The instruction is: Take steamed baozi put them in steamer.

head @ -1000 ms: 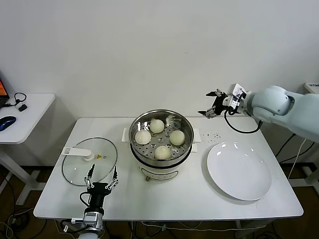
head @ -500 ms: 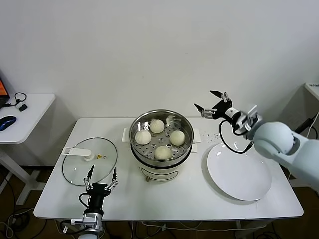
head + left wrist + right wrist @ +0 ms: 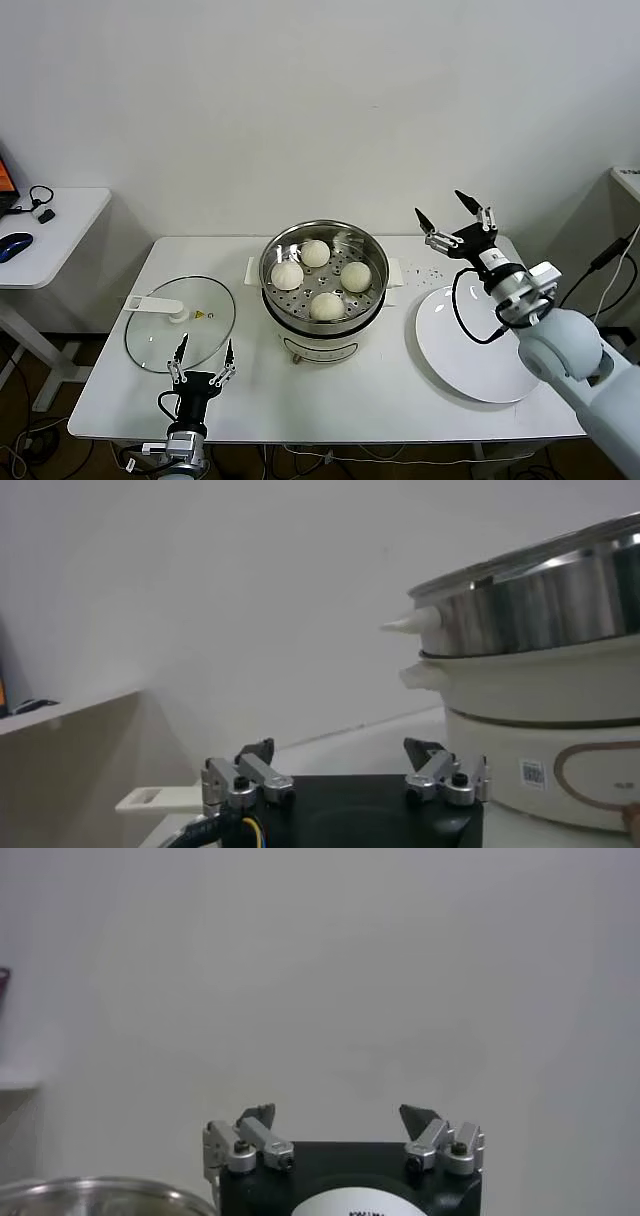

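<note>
Steel steamer (image 3: 324,276) holds all 4 baozi (image 3: 327,306), plate (image 3: 470,368) bare. Right gripper (image 3: 455,220) open, empty, raised beyond plate; left gripper (image 3: 201,364) open, nr lid (image 3: 178,322).

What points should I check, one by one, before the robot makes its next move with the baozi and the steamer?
1. All four steamed baozi lie on the perforated tray inside the steamer: ok.
2. White plate holds no bun: ok.
3. Right gripper is open and empty, raised above the table's far right part, beyond the plate: ok.
4. Left gripper is open and empty, low at the table's near edge, just in front of the glass lid: ok.
5. Lid lies flat on the table, left of the steamer, apart from it: ok.
6. Steamer switched on or off: cannot tell.
</note>
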`<action>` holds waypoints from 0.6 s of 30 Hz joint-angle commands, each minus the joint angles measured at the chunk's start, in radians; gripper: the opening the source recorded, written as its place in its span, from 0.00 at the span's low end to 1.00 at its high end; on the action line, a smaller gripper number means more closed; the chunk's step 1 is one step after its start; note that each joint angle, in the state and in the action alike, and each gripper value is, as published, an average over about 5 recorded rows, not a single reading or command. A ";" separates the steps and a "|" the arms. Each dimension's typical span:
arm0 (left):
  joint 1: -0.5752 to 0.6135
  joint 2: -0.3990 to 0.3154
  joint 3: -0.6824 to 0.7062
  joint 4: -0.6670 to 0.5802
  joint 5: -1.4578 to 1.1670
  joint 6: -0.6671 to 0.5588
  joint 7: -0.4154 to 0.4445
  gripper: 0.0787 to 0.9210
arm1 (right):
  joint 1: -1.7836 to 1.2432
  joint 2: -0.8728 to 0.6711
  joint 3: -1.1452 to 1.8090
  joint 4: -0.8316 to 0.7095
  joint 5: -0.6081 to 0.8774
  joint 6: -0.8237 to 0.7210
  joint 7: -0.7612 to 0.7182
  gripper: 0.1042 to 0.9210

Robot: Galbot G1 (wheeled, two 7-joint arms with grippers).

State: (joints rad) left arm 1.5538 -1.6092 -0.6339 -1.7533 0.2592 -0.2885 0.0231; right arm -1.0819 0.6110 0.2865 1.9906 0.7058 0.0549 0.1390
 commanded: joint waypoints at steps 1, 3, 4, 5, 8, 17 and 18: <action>0.002 -0.017 -0.001 0.006 0.004 -0.004 -0.003 0.88 | -0.473 0.348 0.345 0.062 -0.192 0.139 -0.059 0.88; 0.003 -0.018 -0.002 0.006 0.004 -0.005 -0.004 0.88 | -0.504 0.406 0.355 0.064 -0.218 0.170 -0.085 0.88; 0.004 -0.018 -0.002 0.006 0.004 -0.005 -0.005 0.88 | -0.518 0.433 0.359 0.067 -0.229 0.184 -0.096 0.88; 0.005 -0.018 -0.003 0.005 0.004 -0.006 -0.005 0.88 | -0.535 0.462 0.364 0.069 -0.242 0.199 -0.106 0.88; 0.007 -0.018 -0.003 0.004 0.003 -0.008 -0.007 0.88 | -0.576 0.543 0.372 0.074 -0.274 0.238 -0.130 0.88; 0.012 -0.017 -0.002 0.004 0.003 -0.015 -0.011 0.88 | -0.649 0.726 0.367 0.076 -0.350 0.298 -0.147 0.88; 0.012 -0.017 -0.001 0.003 0.003 -0.015 -0.011 0.88 | -0.653 0.735 0.365 0.076 -0.353 0.301 -0.148 0.88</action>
State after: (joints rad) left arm 1.5646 -1.6092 -0.6368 -1.7498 0.2614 -0.3022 0.0119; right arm -1.5699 1.0807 0.5925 2.0526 0.4629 0.2632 0.0312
